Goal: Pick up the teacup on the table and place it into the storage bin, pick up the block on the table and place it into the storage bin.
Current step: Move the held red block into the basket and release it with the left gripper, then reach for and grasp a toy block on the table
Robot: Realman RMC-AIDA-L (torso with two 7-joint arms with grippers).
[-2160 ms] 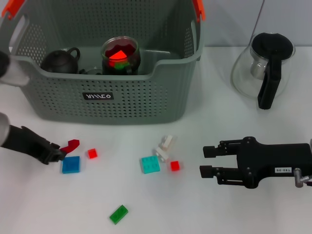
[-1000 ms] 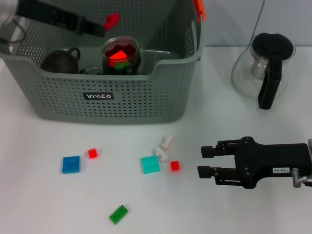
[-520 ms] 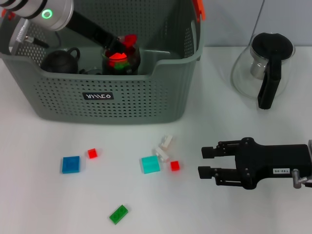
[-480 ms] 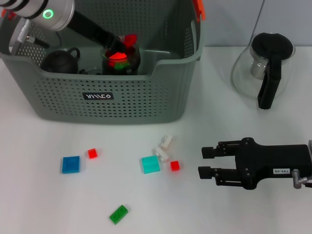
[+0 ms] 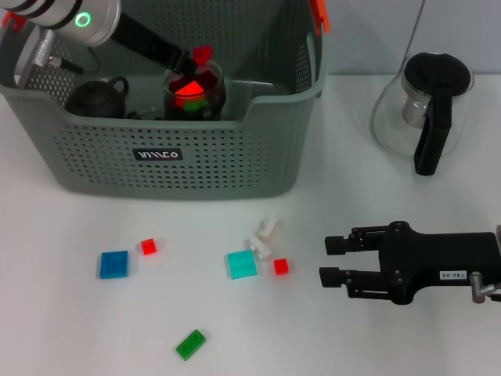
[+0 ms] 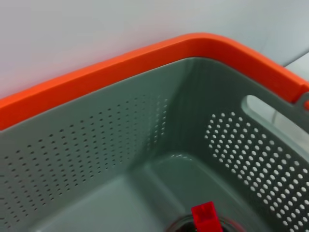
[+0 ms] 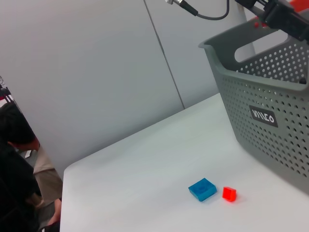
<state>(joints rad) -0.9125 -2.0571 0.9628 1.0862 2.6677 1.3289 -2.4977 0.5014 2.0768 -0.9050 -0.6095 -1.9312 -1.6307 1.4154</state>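
Note:
The storage bin [image 5: 211,157] stands at the back left, with orange clips and a black label. Inside it sit a glass teacup [image 5: 193,88] holding red and green pieces, and a black teapot [image 5: 95,96]. My left gripper [image 5: 196,59] reaches into the bin and is letting go of a small red block [image 5: 203,54] just above the teacup. The red block [image 6: 207,217] also shows in the left wrist view against the bin's inner wall [image 6: 120,145]. My right gripper [image 5: 333,259] is open and empty, low over the table right of the loose blocks.
Loose blocks lie before the bin: blue [image 5: 114,264], small red [image 5: 148,247], cyan [image 5: 242,264], red [image 5: 281,266], clear white [image 5: 264,234], green [image 5: 190,344]. A glass teapot with black lid [image 5: 427,110] stands at the back right. A person [image 7: 17,159] is beyond the table's left end.
My left gripper lifted the red block from beside the blue block, carried it up over the bin and brought it to the teacup. The right arm stayed almost still.

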